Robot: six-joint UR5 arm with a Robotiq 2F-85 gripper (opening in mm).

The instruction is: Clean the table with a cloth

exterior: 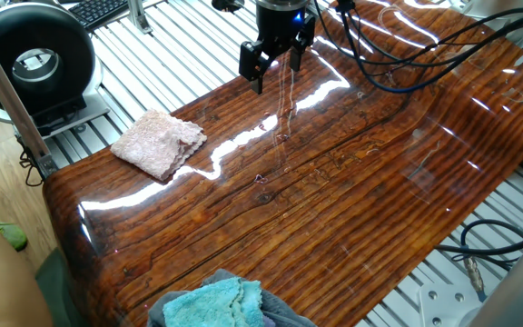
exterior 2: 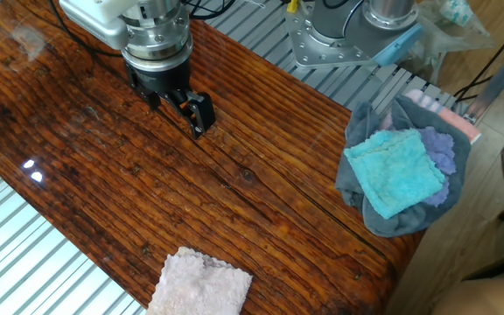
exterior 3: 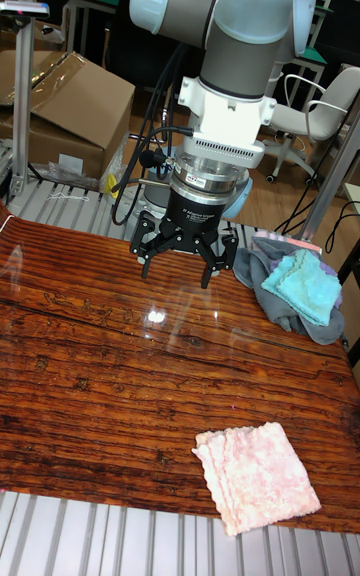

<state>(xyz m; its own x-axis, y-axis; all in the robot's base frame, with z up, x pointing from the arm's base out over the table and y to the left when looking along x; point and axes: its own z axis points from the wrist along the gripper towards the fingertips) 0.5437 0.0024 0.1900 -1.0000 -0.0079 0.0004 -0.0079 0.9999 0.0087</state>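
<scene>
The pale pink cloth [exterior: 157, 143] lies flat near one corner of the glossy striped table [exterior: 352, 209], with nothing touching it. It also shows at the bottom edge in the other fixed view as the cloth [exterior 2: 201, 282] and near the front right in the tall view as the cloth [exterior 3: 255, 476]. My gripper [exterior: 275, 64] hangs open over the far side of the table, well away from the cloth, with nothing between its fingers. It points straight down in the other views too: gripper [exterior 2: 178, 109], gripper [exterior 3: 177, 266].
A turquoise cloth [exterior 2: 396, 171] lies on a grey and purple heap at the table's end. Black cables [exterior: 407, 54] trail across the far tabletop. A black round device [exterior: 30, 59] stands on the ribbed metal frame [exterior: 162, 54] beside the table.
</scene>
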